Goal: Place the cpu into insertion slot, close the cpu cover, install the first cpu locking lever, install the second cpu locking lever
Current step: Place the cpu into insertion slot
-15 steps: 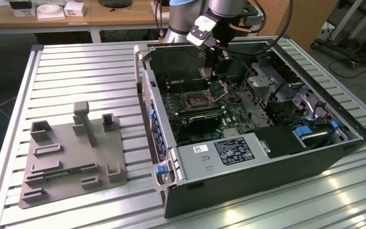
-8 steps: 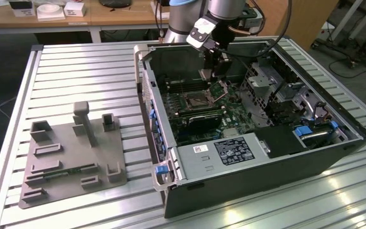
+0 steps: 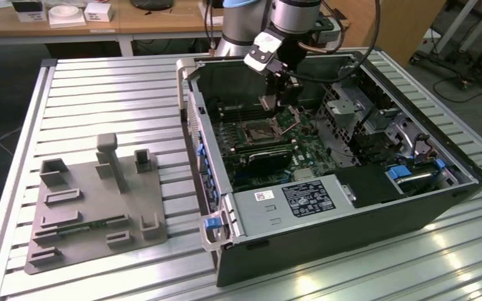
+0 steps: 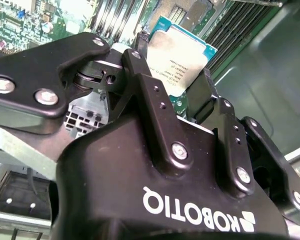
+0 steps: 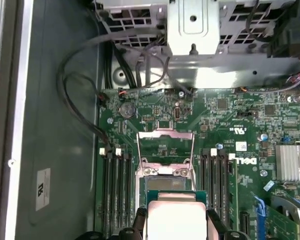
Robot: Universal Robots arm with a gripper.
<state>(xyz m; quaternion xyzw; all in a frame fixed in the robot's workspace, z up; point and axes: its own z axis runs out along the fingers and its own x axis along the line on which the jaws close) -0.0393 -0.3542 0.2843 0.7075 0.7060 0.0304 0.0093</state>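
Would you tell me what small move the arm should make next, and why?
Probably a gentle, level descent: the tool grips the small square silvery-grey chip with green rim above the square dark socket, whose thin silvery hinged cover stands open, so the chip is not yet seated.

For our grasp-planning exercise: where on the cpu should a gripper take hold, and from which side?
Pinch the cpu by two opposite thin edges, coming in from above, as the gripper does: flat and thin, its faces probably should stay untouched.
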